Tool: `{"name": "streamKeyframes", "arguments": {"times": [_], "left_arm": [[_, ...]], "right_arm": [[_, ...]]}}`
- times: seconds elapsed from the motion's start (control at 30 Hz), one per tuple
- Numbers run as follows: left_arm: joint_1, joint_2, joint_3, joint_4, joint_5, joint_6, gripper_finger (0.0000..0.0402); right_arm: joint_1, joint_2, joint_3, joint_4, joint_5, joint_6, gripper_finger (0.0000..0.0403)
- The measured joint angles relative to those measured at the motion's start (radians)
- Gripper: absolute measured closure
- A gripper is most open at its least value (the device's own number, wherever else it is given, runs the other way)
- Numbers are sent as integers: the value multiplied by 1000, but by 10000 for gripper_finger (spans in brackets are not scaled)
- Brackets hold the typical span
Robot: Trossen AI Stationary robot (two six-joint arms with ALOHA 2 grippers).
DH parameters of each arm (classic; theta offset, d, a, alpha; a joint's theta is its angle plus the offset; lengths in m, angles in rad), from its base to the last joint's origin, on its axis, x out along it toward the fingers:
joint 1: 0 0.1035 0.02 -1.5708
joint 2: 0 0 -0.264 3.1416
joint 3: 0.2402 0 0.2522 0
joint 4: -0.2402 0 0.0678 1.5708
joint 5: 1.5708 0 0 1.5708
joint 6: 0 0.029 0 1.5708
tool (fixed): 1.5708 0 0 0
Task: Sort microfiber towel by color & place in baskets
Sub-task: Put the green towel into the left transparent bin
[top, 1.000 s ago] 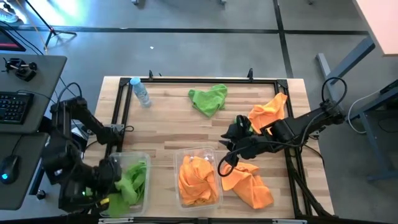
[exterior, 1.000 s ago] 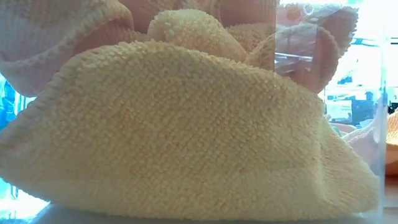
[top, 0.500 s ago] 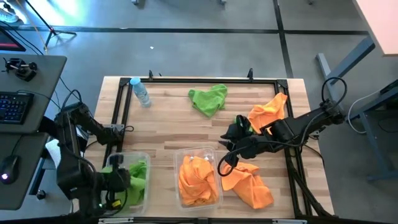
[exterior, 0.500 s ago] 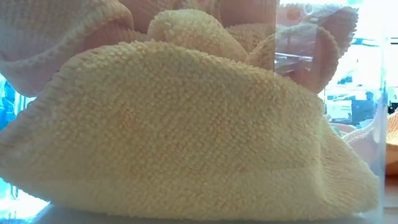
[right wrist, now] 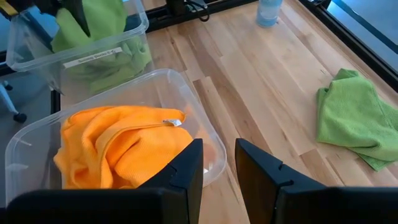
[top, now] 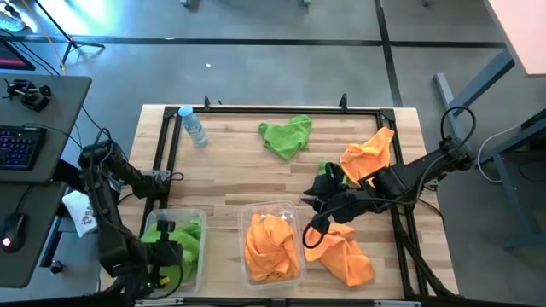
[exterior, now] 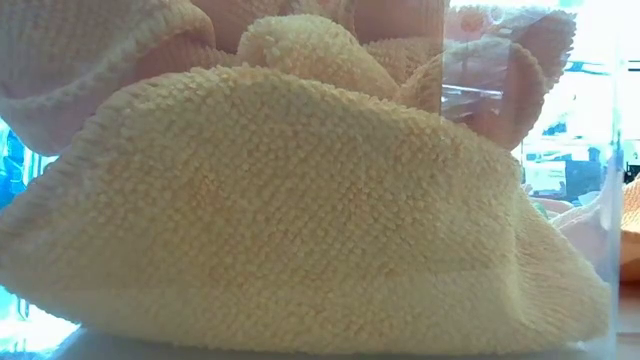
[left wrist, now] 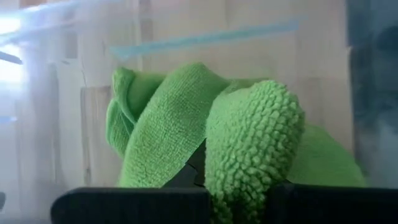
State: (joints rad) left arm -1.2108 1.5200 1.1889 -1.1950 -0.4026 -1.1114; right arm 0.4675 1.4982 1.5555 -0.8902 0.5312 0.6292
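The left gripper [top: 166, 254] is coming down at the left tub's rim, jaws closed on a green towel [top: 186, 240]; letting go and lifting out looks next. The right gripper [top: 309, 223], jaws partly apart and empty, hovers between the orange-filled tub [top: 242, 213] and a loose orange towel [top: 345, 256].

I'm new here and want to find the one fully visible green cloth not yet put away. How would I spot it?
Start at the wooden table and look to its far edge, right of the small clear water bottle. There a crumpled bright green microfiber cloth lies loose on bare wood. Unlike the other loose green cloth, it isn't partly hidden behind the right gripper.
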Motion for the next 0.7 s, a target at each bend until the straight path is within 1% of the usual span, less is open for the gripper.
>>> {"name": "streamKeyframes", "arguments": {"times": [0.13,0.2,0.27,0.33,0.53,0.7], "left_arm": [[13,0,-74,85,28,42,401],[26,0,-111,154,70,87,402],[44,0,-149,227,134,150,402],[57,0,-187,278,164,177,402],[64,0,-282,347,110,117,401],[63,-1,-359,458,105,81,401]], "right_arm": [[0,0,0,-4,13,-1,316],[0,0,0,-4,19,-1,316],[-3,0,0,-3,19,-1,316],[-3,0,0,-4,20,0,316],[-3,0,0,-4,23,24,316],[-3,0,0,-4,23,26,316]]}}
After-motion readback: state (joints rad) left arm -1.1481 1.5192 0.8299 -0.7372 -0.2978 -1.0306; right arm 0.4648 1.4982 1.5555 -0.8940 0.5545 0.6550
